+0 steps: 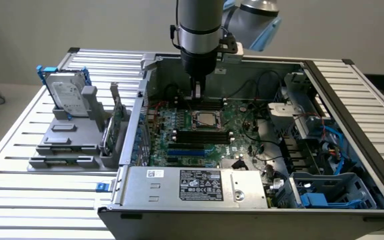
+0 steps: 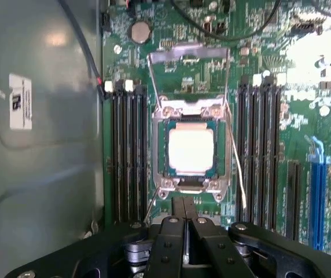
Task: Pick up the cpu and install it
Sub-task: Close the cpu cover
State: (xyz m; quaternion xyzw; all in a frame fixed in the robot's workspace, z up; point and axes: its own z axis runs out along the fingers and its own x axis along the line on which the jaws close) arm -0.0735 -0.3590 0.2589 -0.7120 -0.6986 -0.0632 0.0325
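The arm (image 1: 199, 30) comes straight down from above into an open computer case (image 1: 245, 225) that lies on its side on the slatted bench (image 1: 18, 195), covering the bench's middle and the exterior view's right half. The wrist points vertically downward and the claw (image 1: 197, 96) hangs low inside the case, just over the motherboard (image 1: 235, 117), at the side of the processor socket towards the bench's far edge. In the wrist view its two dark fingers (image 2: 173, 231) are pressed together with nothing between them, their tips close to the socket's metal frame (image 2: 161, 150); whether they touch it cannot be told. The cpu (image 2: 190, 149) lies flat in that socket, its pale silvery top showing through the frame's opening, with rows of black memory slots (image 2: 128, 156) on either side. Within the case, a silver power supply (image 1: 178, 185) fills the part nearest the bench's near edge, and a blue drive cage (image 1: 332, 190) sits in the corner beside it. Outside the case, towards the bench's edge on the exterior view's left, a hard drive (image 1: 65, 92) in a blue frame stands upright in a grey fixture (image 1: 65, 142).
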